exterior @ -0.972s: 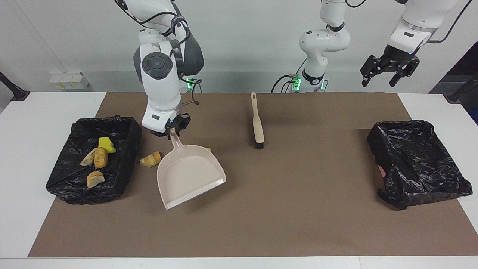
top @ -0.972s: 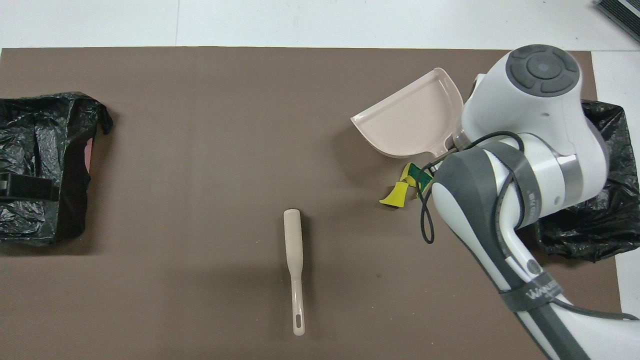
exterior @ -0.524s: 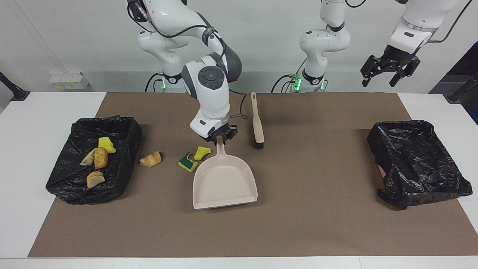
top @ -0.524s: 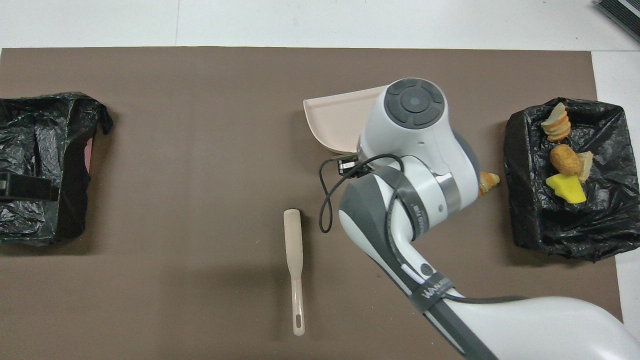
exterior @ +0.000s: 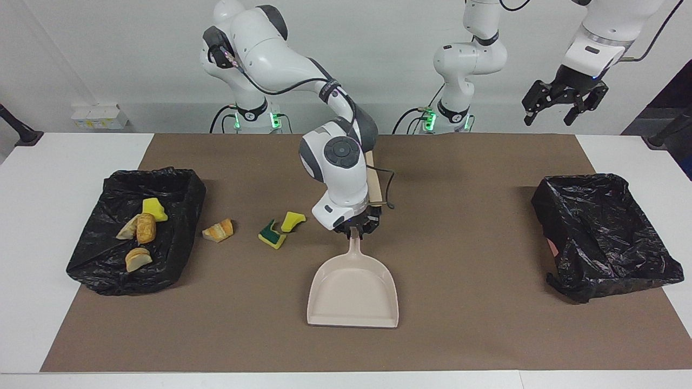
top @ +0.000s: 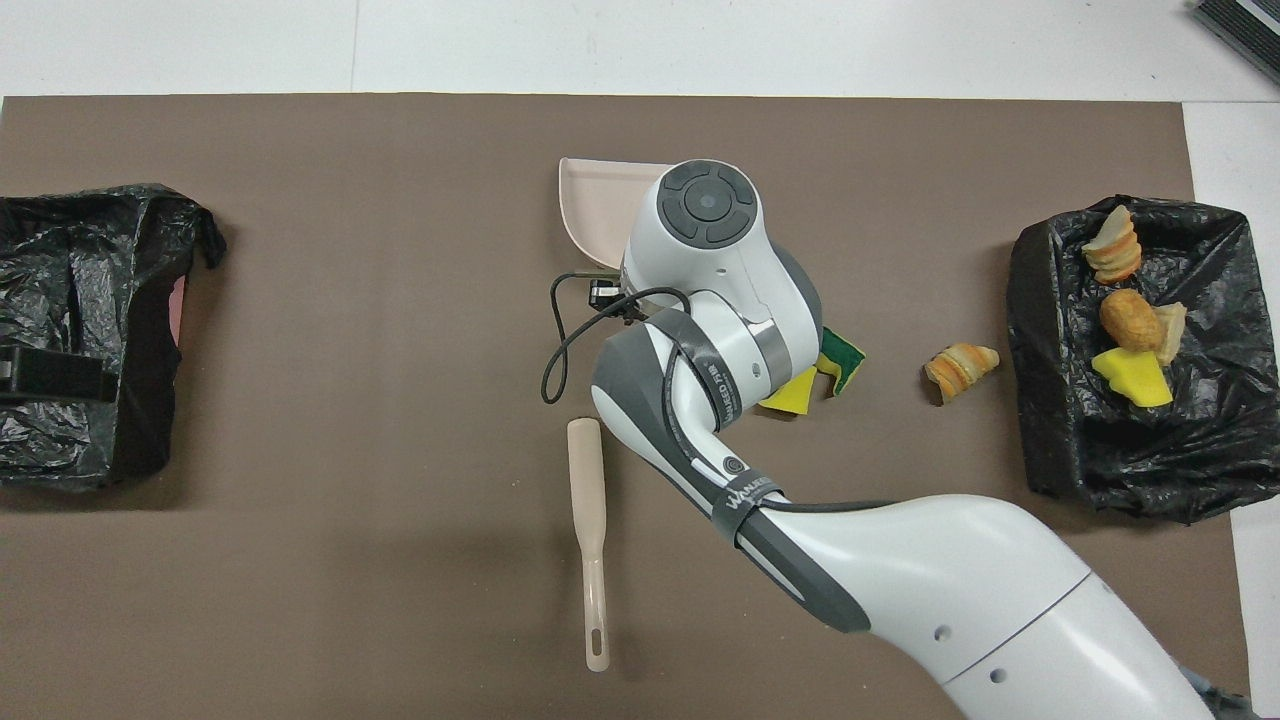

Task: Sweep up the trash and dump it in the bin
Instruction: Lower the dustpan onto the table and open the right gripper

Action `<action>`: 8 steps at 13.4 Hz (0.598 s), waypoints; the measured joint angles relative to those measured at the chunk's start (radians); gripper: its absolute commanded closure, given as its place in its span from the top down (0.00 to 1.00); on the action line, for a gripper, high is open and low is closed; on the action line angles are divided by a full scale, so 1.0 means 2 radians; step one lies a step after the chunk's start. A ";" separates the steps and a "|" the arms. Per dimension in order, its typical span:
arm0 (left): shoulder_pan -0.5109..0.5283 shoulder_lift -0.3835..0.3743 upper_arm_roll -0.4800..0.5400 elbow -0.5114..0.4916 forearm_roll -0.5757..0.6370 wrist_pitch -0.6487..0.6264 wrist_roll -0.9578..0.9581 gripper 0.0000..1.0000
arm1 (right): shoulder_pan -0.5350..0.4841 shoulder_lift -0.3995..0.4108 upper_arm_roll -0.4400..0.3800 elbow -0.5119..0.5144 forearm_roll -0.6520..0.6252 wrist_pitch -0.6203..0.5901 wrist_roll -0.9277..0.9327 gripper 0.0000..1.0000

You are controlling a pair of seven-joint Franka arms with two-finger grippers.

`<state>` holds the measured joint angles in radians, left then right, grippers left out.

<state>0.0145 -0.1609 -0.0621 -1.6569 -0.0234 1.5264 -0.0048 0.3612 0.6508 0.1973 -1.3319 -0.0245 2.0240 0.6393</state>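
My right gripper (exterior: 355, 230) is shut on the handle of the beige dustpan (exterior: 352, 294), which sits empty and low over the middle of the mat; in the overhead view only the dustpan (top: 588, 205) corner shows past the arm. On the mat lie three pieces of trash: a bread chunk (exterior: 218, 230) (top: 960, 366), a green-backed sponge (exterior: 271, 236) (top: 843, 360) and a yellow sponge (exterior: 292, 220) (top: 790, 393). The black-lined bin (exterior: 186, 181) (top: 1028, 400) at the right arm's end holds a yellow sponge (exterior: 154, 208) and bread pieces (exterior: 145, 228). My left gripper (exterior: 563, 105) waits open, high up.
The beige brush (top: 587, 500) lies on the mat nearer the robots than the dustpan, partly covered by the right arm in the facing view. A second black-lined bin (exterior: 600, 232) (top: 90, 330) stands at the left arm's end.
The right arm carried the empty dustpan from beside the bin to the middle of the mat, uncovering the two sponges. The left arm stayed still.
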 measured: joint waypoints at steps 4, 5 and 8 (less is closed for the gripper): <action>0.000 0.000 0.000 0.000 0.000 0.000 0.000 1.00 | -0.003 -0.001 0.000 0.004 0.002 0.000 0.000 1.00; 0.000 0.000 0.000 0.000 0.000 0.000 0.000 1.00 | -0.003 -0.004 0.000 0.005 0.002 0.000 0.000 1.00; 0.000 0.000 0.000 0.000 0.000 0.000 0.000 1.00 | -0.002 -0.032 0.001 -0.004 0.002 -0.013 -0.001 1.00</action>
<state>0.0145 -0.1609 -0.0621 -1.6569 -0.0234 1.5264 -0.0048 0.3568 0.5862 0.1995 -1.3407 -0.0207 1.9977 0.6377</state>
